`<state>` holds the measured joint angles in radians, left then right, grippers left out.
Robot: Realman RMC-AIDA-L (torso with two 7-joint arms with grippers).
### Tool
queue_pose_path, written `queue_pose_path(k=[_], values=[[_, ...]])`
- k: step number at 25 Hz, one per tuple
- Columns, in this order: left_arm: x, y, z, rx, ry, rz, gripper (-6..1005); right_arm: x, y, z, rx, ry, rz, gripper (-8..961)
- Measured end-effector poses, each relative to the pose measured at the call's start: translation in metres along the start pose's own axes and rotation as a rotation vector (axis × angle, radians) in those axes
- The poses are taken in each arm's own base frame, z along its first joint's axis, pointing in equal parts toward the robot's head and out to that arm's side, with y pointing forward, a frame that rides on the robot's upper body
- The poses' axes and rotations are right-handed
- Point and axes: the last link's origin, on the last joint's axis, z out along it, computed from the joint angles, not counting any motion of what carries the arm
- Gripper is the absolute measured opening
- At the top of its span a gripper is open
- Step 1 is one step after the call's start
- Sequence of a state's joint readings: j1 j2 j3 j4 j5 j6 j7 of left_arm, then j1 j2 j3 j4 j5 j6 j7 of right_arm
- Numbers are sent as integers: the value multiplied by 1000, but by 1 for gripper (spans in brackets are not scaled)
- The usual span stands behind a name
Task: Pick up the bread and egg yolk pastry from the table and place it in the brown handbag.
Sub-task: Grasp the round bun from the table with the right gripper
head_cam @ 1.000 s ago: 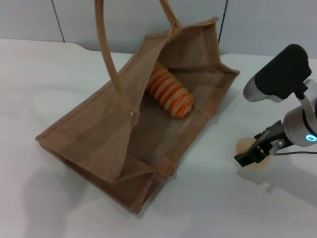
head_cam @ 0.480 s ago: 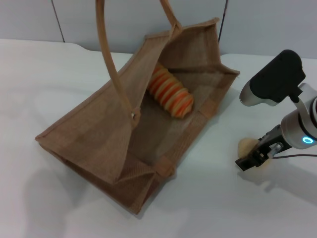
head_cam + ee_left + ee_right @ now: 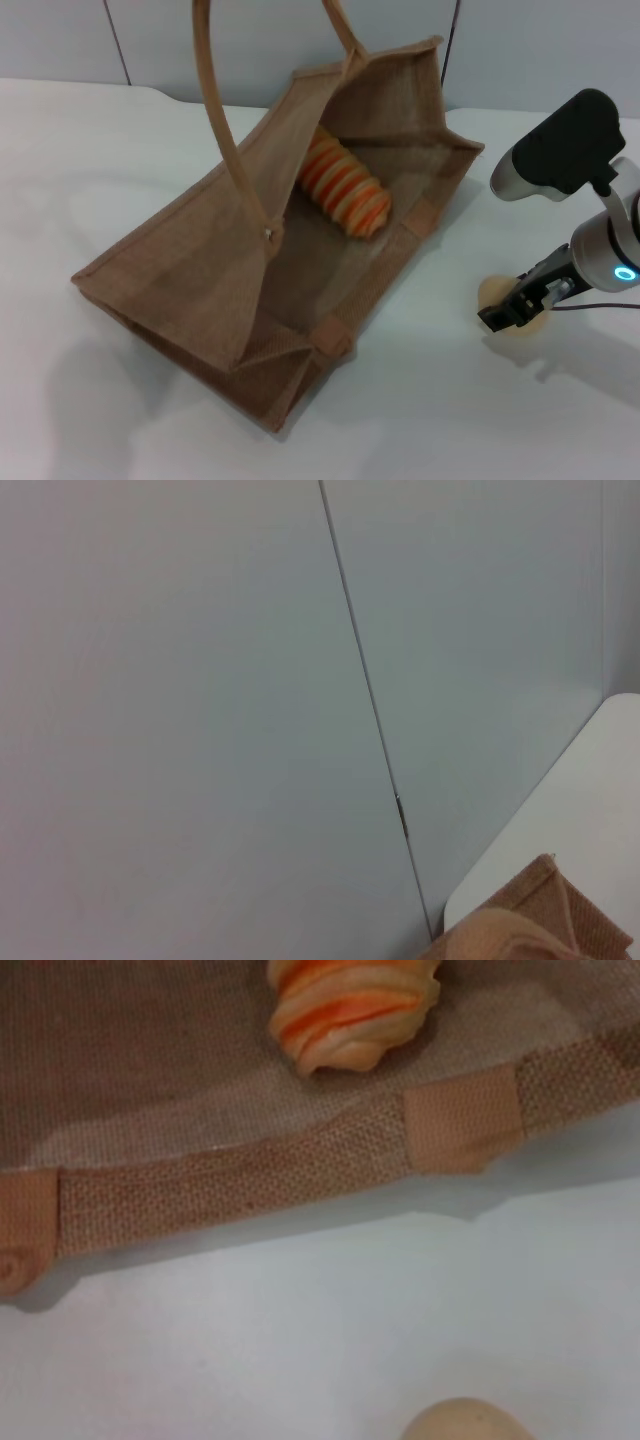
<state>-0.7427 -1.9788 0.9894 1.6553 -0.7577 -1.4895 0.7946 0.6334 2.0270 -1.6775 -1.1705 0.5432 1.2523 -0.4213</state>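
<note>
The brown handbag (image 3: 200, 270) lies open in the middle of the white table, one looped handle rising at the back. The striped orange and cream bread (image 3: 345, 190) lies inside it near the far end, and also shows in the right wrist view (image 3: 350, 1010). The pale round egg yolk pastry (image 3: 492, 291) sits on the table to the right of the bag. My right gripper (image 3: 512, 308) is right over it and hides most of it. The pastry's top edge shows in the right wrist view (image 3: 465, 1422). My left gripper is out of view.
The bag's woven side wall with its tan corner patches (image 3: 250, 1185) lies between the pastry and the bread. A corner of the bag (image 3: 530, 930) shows in the left wrist view against a grey wall. Bare white table (image 3: 90, 150) surrounds the bag.
My right arm dipped down and left over the pastry, then came back slightly up and right. The pastry, bag and bread have stayed in place.
</note>
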Motion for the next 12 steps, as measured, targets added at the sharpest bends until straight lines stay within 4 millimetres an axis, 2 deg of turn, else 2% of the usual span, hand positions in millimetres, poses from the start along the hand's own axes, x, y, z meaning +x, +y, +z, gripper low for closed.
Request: queue_pose_path(k=[12], values=[[0, -1, 0, 2, 1, -3, 121, -3, -1, -2, 9, -12, -9, 594]])
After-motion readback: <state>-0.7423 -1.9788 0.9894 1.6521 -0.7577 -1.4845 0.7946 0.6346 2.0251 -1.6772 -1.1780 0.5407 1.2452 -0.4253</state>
